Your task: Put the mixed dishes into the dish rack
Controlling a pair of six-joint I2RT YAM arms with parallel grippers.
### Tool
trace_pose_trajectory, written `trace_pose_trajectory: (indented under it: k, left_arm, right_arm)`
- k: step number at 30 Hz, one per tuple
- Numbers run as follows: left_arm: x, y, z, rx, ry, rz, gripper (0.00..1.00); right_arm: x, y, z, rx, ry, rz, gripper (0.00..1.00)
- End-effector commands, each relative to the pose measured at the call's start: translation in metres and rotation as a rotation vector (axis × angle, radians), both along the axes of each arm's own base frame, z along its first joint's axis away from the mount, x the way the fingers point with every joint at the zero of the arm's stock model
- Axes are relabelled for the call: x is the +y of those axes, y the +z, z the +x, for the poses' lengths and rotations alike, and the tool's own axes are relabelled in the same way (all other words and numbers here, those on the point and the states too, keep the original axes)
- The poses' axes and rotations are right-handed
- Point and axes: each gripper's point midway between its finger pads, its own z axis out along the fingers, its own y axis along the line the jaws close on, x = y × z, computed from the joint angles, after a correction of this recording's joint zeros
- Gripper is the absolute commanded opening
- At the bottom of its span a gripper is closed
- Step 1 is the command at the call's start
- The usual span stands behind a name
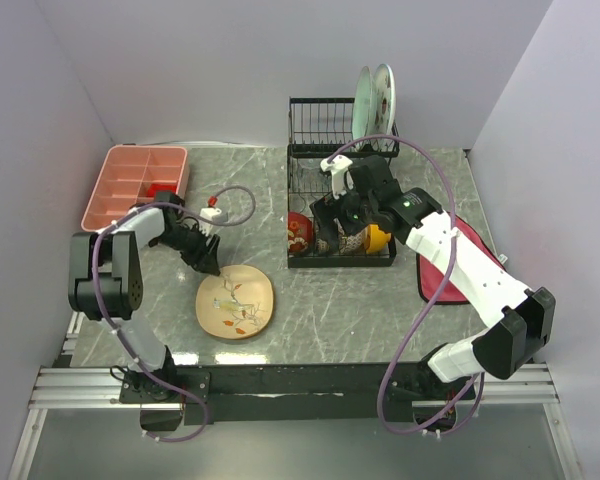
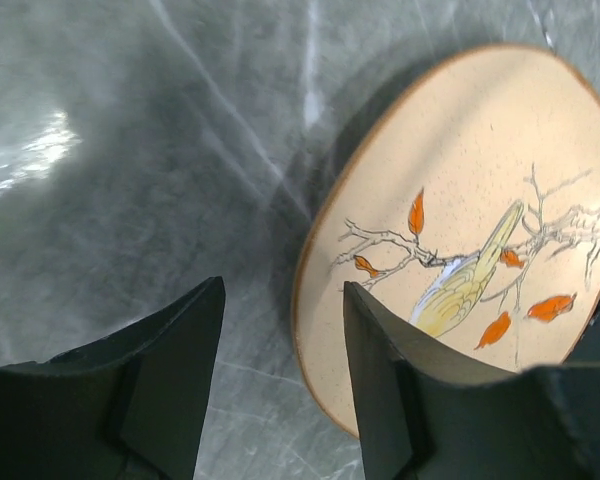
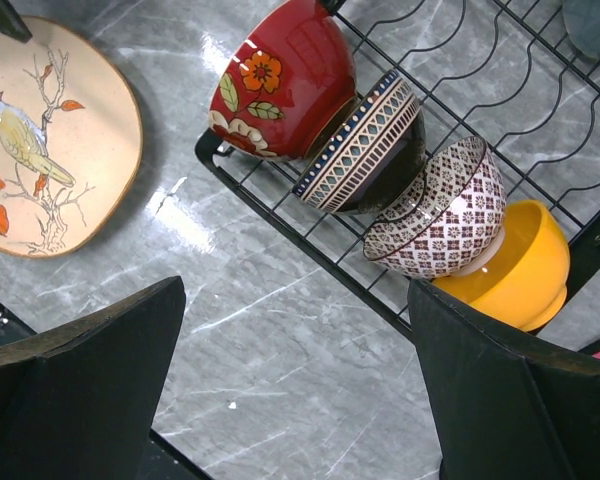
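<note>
A tan plate (image 1: 235, 303) (image 2: 480, 200) painted with a bird and orange leaves lies on the marble table. My left gripper (image 1: 208, 264) (image 2: 284, 290) is open at its upper left rim: one finger is over the plate, the other over the table, and the rim runs between them. The black wire dish rack (image 1: 340, 200) holds a red floral bowl (image 3: 280, 75), a blue patterned bowl (image 3: 365, 145), a brown-and-white patterned bowl (image 3: 440, 210) and a yellow bowl (image 3: 515, 270) in a row. Two plates (image 1: 375, 100) stand upright at its back. My right gripper (image 1: 342, 232) (image 3: 296, 285) hangs wide open and holds nothing above the rack's front edge.
A pink compartment tray (image 1: 135, 185) sits at the back left. A red cloth (image 1: 450, 265) lies right of the rack under the right arm. Walls close in on three sides.
</note>
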Motion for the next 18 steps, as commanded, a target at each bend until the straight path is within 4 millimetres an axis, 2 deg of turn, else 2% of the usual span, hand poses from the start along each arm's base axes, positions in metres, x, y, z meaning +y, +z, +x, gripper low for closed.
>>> trace_pose_trajectory:
  k: [1,5,8,9,10,13,14,16,17,18]
  left_arm:
    - [-0.015,-0.006,-0.022,0.039,-0.128,-0.03,0.55]
    - [-0.028,-0.015,-0.041,0.103,-0.221,-0.039,0.51]
    - [-0.036,-0.017,-0.046,0.118,-0.247,-0.052,0.32]
    - [-0.037,-0.015,-0.043,0.112,-0.243,-0.058,0.2]
    - [-0.038,-0.012,-0.042,0.115,-0.236,-0.063,0.15]
    - [-0.035,0.006,-0.034,0.048,-0.233,-0.061,0.06]
    - [-0.031,0.022,-0.029,-0.022,-0.237,-0.061,0.04]
    - [-0.029,0.038,-0.029,-0.1,-0.257,-0.069,0.01]
    - [-0.026,0.055,-0.027,-0.187,-0.284,-0.07,0.01]
    - [-0.029,0.066,-0.029,-0.235,-0.3,-0.095,0.01]
  right_arm:
    - [0.002,0.017,0.012,-0.067,0.002,0.023,1.0]
    - [0.004,0.016,0.014,-0.063,0.012,0.022,1.0]
    - [0.007,0.013,0.012,-0.05,0.036,0.023,1.0]
    - [0.008,0.011,0.012,-0.044,0.043,0.024,1.0]
    - [0.008,0.008,0.01,-0.036,0.054,0.019,1.0]
    - [0.01,0.001,0.005,0.004,0.087,0.032,1.0]
    - [0.011,0.0,0.005,0.016,0.093,0.038,1.0]
    - [0.013,-0.003,0.002,0.065,0.123,0.07,0.99]
    - [0.015,-0.003,0.004,0.079,0.132,0.084,0.98]
    - [0.023,-0.001,0.0,0.109,0.175,0.127,0.94]
